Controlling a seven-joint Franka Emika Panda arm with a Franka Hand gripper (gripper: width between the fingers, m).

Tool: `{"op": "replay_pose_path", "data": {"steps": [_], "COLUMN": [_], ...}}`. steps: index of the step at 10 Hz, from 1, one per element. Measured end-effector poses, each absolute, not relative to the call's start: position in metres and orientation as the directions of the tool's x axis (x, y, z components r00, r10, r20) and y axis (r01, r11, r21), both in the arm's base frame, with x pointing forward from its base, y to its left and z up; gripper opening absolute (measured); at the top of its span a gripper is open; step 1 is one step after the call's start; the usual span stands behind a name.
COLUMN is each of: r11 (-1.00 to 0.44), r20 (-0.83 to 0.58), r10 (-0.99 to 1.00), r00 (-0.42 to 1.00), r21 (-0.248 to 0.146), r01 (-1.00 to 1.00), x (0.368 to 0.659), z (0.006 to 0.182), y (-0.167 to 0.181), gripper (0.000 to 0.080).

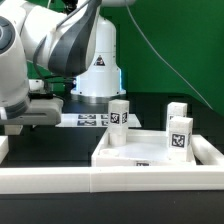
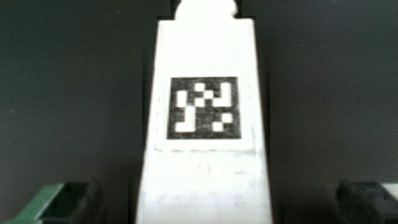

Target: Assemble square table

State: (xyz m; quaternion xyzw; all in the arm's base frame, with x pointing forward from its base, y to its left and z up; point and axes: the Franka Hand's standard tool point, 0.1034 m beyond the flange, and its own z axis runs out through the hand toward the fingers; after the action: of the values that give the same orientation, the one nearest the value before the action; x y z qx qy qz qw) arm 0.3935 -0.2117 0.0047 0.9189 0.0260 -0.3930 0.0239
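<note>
In the wrist view a white blocky leg with a black-and-white tag lies lengthwise on the black table between my fingers. My gripper is open, and a dark gap separates each fingertip from the leg's sides. In the exterior view my gripper is low at the exterior view's left, its fingers hidden by the arm. The square tabletop slab lies at the centre right. Three tagged legs stand upright on it: one at the back left, one at the back right and one nearer the front.
The long white border wall runs across the front of the table. The marker board lies flat behind the slab, near the robot's base. A green backdrop stands behind.
</note>
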Motion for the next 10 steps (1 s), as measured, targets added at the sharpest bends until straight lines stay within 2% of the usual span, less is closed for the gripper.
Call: {"op": "replay_pose_path", "data": {"steps": [4, 6, 7, 8, 9, 10], "r11": [-0.999, -0.999, -0.999, -0.999, -0.999, -0.999], "r20": [-0.854, -0.841, -0.841, -0.841, -0.840, -0.840], "r10": [0.012, 0.016, 0.016, 0.016, 0.015, 0.015], "r00": [0.520, 0.540, 0.541, 0.542, 0.542, 0.542], "r21": [0.010, 0.011, 0.012, 0.012, 0.012, 0.012], "r01": [0.039, 0.047, 0.047, 0.047, 0.046, 0.047], "x": [0.3867, 0.3918, 0.3922, 0.3923, 0.3924, 0.3926], "z": [-0.0005, -0.0004, -0.0003, -0.0001, 0.0001, 0.0001], "y": [-0.2097, -0.2108, -0.2109, -0.2114, -0.2118, -0.2117], "gripper": [0.0649, 0.0649, 0.0520, 0.0520, 0.0381, 0.0287]}}
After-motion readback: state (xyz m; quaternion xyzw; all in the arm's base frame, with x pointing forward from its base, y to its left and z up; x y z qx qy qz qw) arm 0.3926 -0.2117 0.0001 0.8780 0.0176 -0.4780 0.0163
